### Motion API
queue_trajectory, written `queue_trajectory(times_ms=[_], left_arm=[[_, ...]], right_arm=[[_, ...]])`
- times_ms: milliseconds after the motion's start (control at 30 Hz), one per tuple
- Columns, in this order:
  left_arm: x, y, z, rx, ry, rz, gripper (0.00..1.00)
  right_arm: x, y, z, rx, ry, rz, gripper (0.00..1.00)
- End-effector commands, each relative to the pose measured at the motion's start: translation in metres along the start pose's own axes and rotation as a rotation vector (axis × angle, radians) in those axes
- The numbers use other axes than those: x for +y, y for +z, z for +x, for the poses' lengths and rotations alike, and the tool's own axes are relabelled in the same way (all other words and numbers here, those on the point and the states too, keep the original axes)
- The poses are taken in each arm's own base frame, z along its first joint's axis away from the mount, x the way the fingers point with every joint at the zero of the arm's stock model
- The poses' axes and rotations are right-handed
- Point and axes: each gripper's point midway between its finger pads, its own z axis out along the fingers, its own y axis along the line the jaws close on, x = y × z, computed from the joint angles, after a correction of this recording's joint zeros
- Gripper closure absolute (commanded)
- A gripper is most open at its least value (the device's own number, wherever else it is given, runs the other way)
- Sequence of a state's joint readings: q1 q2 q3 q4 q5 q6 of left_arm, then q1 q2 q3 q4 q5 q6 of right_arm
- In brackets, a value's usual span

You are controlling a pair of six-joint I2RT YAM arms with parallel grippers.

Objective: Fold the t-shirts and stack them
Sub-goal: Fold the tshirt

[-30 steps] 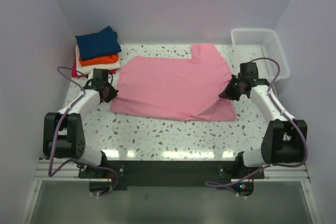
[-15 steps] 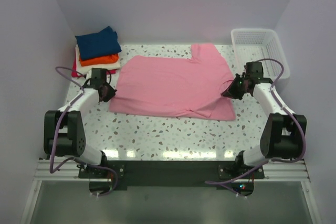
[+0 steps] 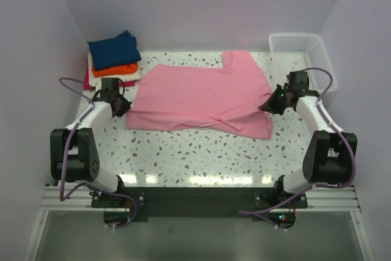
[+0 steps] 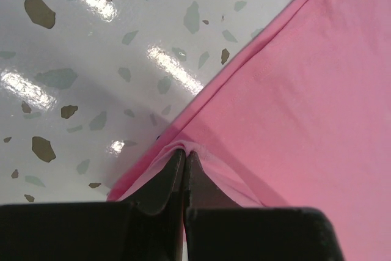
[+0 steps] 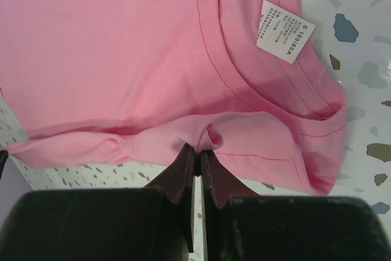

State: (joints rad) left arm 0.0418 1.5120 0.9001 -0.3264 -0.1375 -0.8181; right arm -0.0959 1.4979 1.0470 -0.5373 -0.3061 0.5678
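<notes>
A light pink t-shirt lies spread across the middle of the table, one sleeve pointing to the back. My left gripper is shut on its left hem, the cloth pinched into a small peak. My right gripper is shut on a fold of the pink t-shirt just below the collar, where a white size label shows. The near right edge is bunched up. Folded t-shirts, navy blue over orange and cream-white, are stacked at the back left.
A white mesh basket stands at the back right, close to my right arm. The speckled tabletop runs bare along the near side. Pale walls close in at left, back and right.
Both grippers have drawn outward and a little toward the back, keeping their hold. The pink t-shirt's near edge has moved back and its near right part has bunched.
</notes>
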Motion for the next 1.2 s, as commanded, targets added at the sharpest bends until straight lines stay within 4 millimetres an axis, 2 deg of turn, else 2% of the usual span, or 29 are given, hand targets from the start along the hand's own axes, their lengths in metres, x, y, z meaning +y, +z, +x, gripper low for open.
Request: queue_trajectory(times_ms=[0,100,200,300,533,767,867,967,1000,1100,1133,1167], left_arm=[[-0.024,-0.015,-0.032,-0.088,-0.004,0.086,1.00],[-0.021,-0.019,-0.034,-0.102,-0.002,0.086,1.00],[-0.027,-0.018,-0.033,-0.091,0.003,0.114,1.00],[-0.036,-0.013,-0.033,-0.074,0.001,0.147,1.00],[-0.042,0.006,-0.033,-0.048,0.000,0.137,1.00],[-0.048,0.026,-0.033,-0.025,0.005,0.126,1.00],[-0.049,0.033,-0.031,-0.013,0.012,0.127,1.00],[-0.050,0.037,-0.030,-0.006,0.016,0.127,1.00],[-0.051,0.038,-0.030,-0.007,0.017,0.131,1.00],[-0.053,0.037,-0.033,-0.013,0.020,0.140,1.00],[-0.055,0.036,-0.035,-0.017,0.024,0.143,1.00],[-0.059,0.034,-0.039,-0.027,0.036,0.153,0.87]], right_arm=[[0.015,-0.020,-0.013,-0.063,-0.036,-0.059,1.00],[0.015,-0.032,-0.012,-0.090,-0.044,-0.051,1.00],[0.016,-0.034,-0.011,-0.091,-0.052,-0.056,1.00],[0.015,-0.038,-0.017,-0.103,-0.069,-0.031,1.00],[0.026,-0.040,-0.039,-0.130,-0.069,-0.029,1.00],[0.026,-0.016,-0.055,-0.105,-0.048,-0.006,1.00],[0.019,0.003,-0.055,-0.073,-0.036,0.015,1.00],[0.020,0.011,-0.062,-0.078,-0.032,0.012,0.94],[0.017,0.019,-0.062,-0.059,-0.027,0.023,0.94],[0.023,0.024,-0.071,-0.058,-0.028,0.016,0.86],[0.025,0.025,-0.076,-0.061,-0.031,0.015,0.79],[0.024,0.025,-0.075,-0.053,-0.033,0.020,0.73]])
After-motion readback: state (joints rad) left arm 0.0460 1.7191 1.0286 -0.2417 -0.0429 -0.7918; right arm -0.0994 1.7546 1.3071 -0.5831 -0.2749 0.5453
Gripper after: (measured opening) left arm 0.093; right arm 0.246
